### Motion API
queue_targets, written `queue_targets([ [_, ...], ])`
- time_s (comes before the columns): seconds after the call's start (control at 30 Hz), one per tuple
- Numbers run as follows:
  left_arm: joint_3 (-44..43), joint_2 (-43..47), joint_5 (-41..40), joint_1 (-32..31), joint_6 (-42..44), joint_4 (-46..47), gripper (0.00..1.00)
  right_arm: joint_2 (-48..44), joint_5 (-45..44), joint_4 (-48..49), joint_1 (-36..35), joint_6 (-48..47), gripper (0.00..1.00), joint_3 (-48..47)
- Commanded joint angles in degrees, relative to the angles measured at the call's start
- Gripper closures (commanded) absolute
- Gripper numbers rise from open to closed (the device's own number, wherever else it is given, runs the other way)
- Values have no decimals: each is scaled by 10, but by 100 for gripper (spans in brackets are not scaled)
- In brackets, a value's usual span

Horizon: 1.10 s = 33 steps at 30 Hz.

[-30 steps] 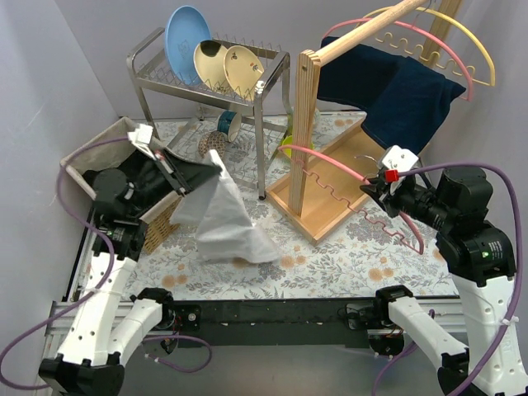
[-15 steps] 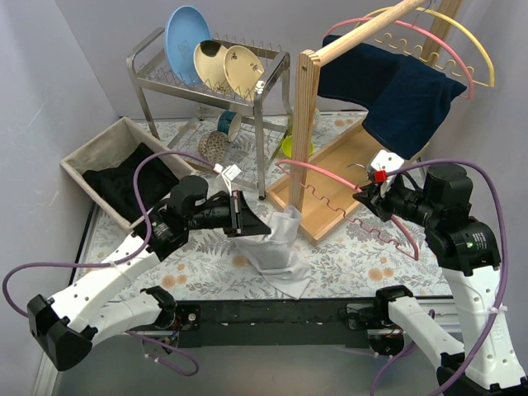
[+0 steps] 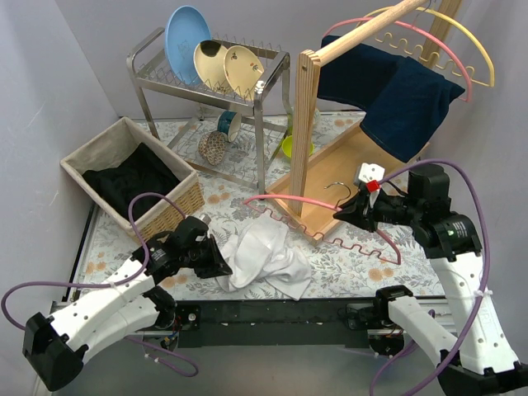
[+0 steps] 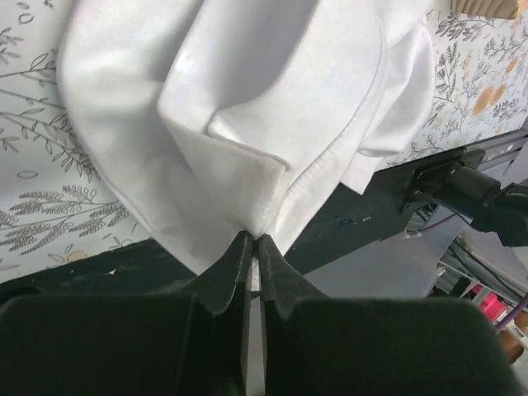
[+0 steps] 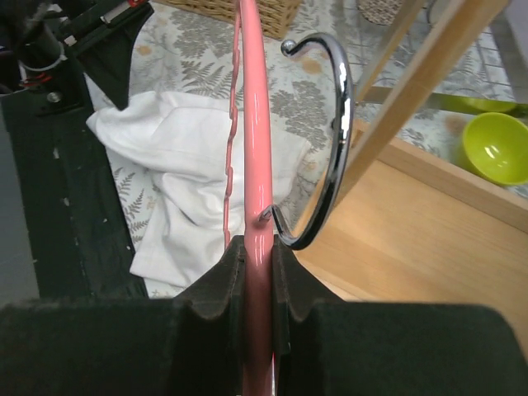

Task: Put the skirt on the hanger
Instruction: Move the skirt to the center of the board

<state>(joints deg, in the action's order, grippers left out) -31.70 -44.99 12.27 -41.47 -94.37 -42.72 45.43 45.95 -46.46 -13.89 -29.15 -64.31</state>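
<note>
- Skirt [image 3: 268, 257]: white cloth, crumpled in a heap on the counter [image 3: 355, 276] close to its front edge.
- Left pincer [image 4: 253, 247]: clenched on a folded hem at the near-left side of the heap. The rest of the cloth fans out ahead of the fingertips. Probable reason: an edge grip lets the fabric be lifted and spread.
- Right pincer [image 5: 256, 247]: clenched on the pink hanger [image 5: 252, 124] at its neck, beside the chrome hook [image 5: 340, 124].
- Hanger attitude: held roughly level above the counter, free end reaching over the skirt, presumably to offer an arm for draping.
- Contact between skirt and hanger: cannot be determined.
</note>
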Motion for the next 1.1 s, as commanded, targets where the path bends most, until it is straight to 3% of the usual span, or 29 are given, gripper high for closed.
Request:
queue_targets([
  [0.0,7,46,4,0,-28,-46,100,11,72,35,1,-13,99,14],
  [0.07,13,64,33,-1,-38,-49,100,12,70,47,1,-13,99,25],
  [0.13,6,75,21,-1,-42,-80,91,18,66,56,1,-9,99,31],
  [0.2,-19,89,-46,-1,-50,-118,58,22,63,57,0,-11,99,32],
  [0.27,-58,102,-106,-1,-69,-159,46,21,62,61,0,-9,99,34],
  [0.33,-83,117,-116,-1,-74,-175,36,26,63,66,0,-9,99,32],
  [0.47,-88,113,-83,-1,-70,-148,36,48,78,66,-9,-18,99,23],
  [0.53,-88,97,-33,-1,-30,-92,35,60,70,73,-17,-17,99,24],
  [0.63,-107,47,6,-1,50,-16,34,57,16,119,-20,21,99,30],
  [0.7,-112,25,6,-1,95,18,35,37,-68,165,-20,57,99,31],
  [0.8,-98,-4,-1,-4,124,95,35,23,-113,158,-20,62,99,6],
  [0.93,-115,-81,-58,-21,170,175,34,18,-111,119,-20,52,99,-16],
  [1.07,-141,-188,-168,-49,196,212,34,5,-141,106,-17,55,99,-23],
])
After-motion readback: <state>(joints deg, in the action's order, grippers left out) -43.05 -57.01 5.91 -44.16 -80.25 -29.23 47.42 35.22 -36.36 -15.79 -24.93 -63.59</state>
